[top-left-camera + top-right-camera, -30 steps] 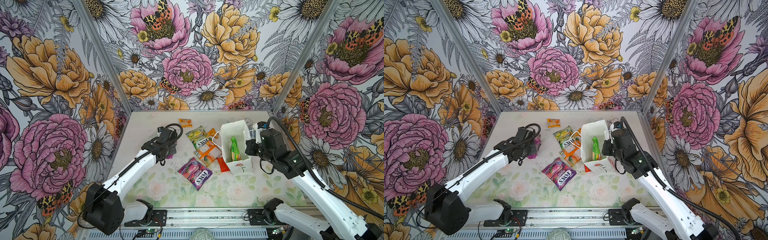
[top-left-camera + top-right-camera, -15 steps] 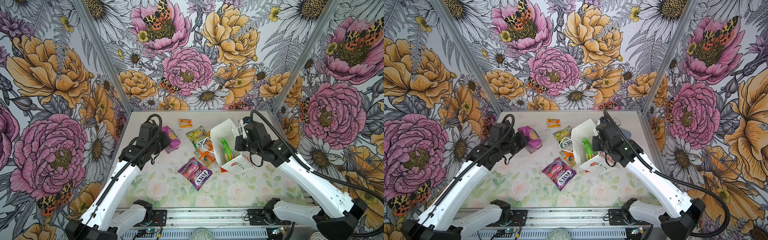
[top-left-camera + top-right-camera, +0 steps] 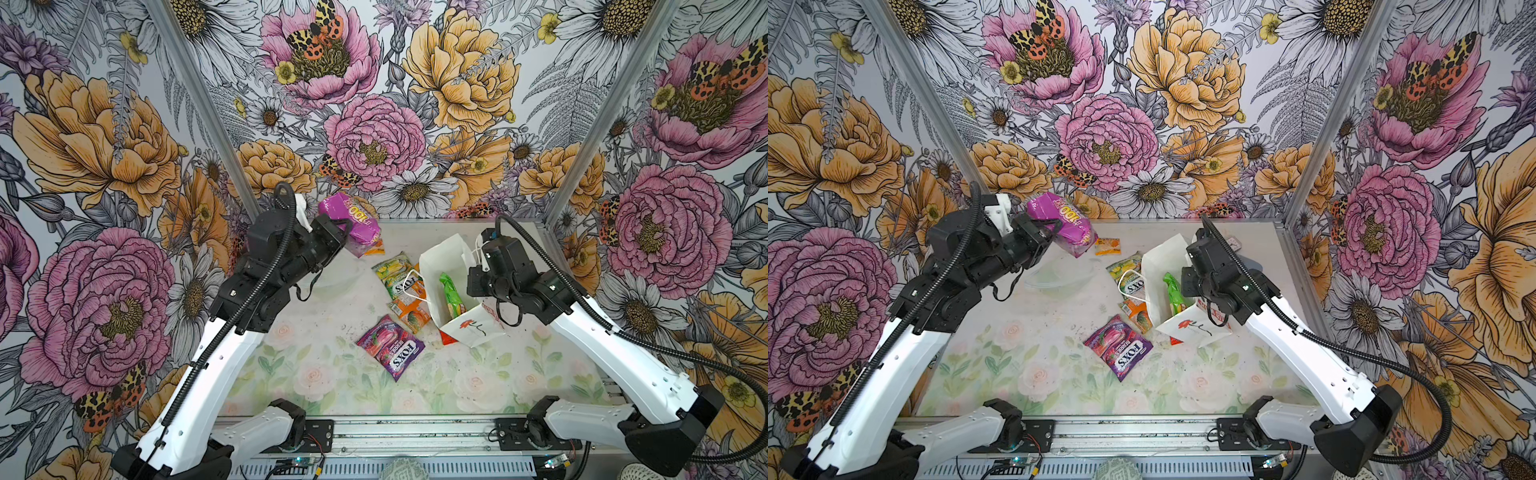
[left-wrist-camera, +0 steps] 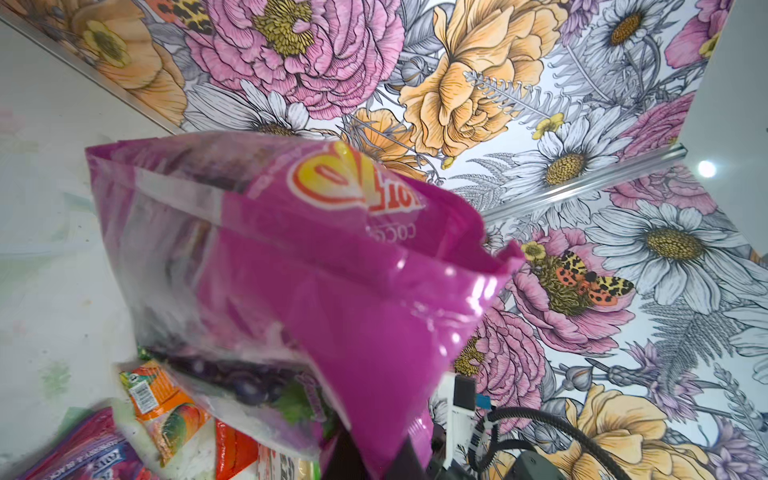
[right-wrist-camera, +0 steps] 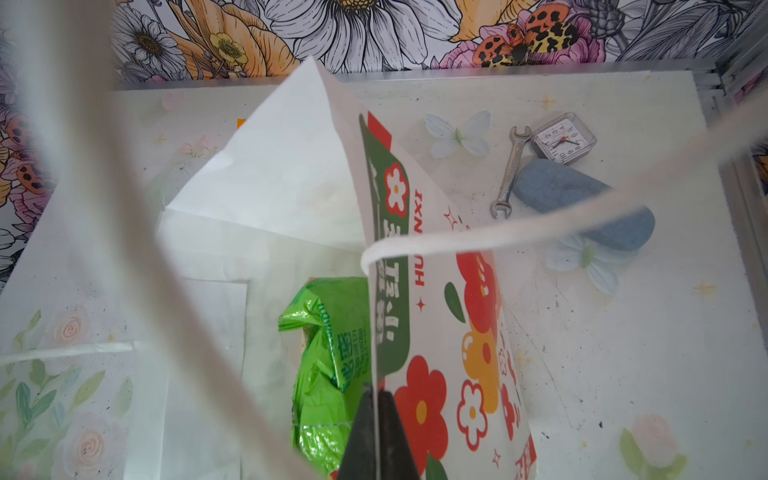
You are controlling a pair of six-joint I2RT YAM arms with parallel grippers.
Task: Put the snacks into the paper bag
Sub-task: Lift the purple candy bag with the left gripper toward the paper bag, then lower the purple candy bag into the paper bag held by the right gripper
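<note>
Two claws, both clenched.
Left claw (image 3: 341, 232) holds a purple packet (image 3: 353, 218) raised far left; right claw (image 5: 376, 432) pinches the paper bag (image 3: 436, 262) by its rim, green packet (image 3: 449, 291) inside.

FOX'S on purple packet (image 3: 390, 347), green packet (image 3: 392, 269); 100 on magenta packet (image 3: 353, 222)

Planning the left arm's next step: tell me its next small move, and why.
Probably carry the purple packet across to above the open paper bag. The left gripper holds it raised, away from the bag; the right gripper pinches the bag's wall; a green packet already lies inside.
</note>
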